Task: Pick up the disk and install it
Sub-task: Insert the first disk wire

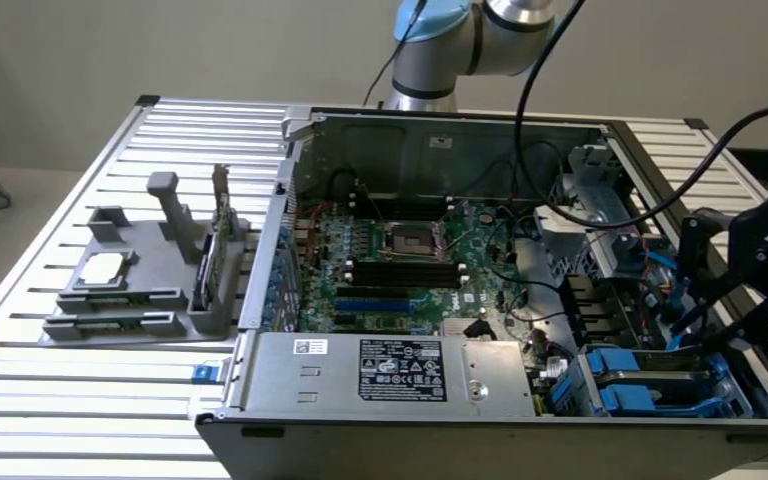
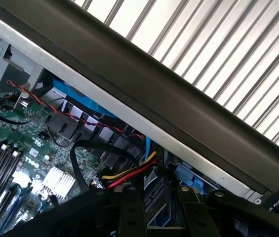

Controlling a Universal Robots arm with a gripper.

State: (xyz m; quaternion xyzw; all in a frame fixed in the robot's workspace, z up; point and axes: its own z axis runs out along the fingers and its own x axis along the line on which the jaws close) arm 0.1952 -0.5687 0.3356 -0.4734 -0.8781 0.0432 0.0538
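My gripper (image 1: pixel 707 335) hangs at the exterior view's right, over the near right corner of the open computer case (image 1: pixel 424 130). In the wrist view my gripper (image 2: pixel 160 218) has its two black fingers (image 2: pixel 129 217) part open at a dark flat part with a blue edge, which is the disk (image 2: pixel 157 203), still in its bay. The exterior view shows blue parts of the case just below the black gripper body.
A grey labelled power-supply box (image 1: pixel 384 370) lies at the case front, with the motherboard (image 1: pixel 398 260) behind it. Red, yellow and black cables (image 2: pixel 129 174) run close to the fingers. The dark case wall (image 2: pixel 179 98) crosses the wrist view. A grey fixture (image 1: pixel 131 280) stands on the slatted table.
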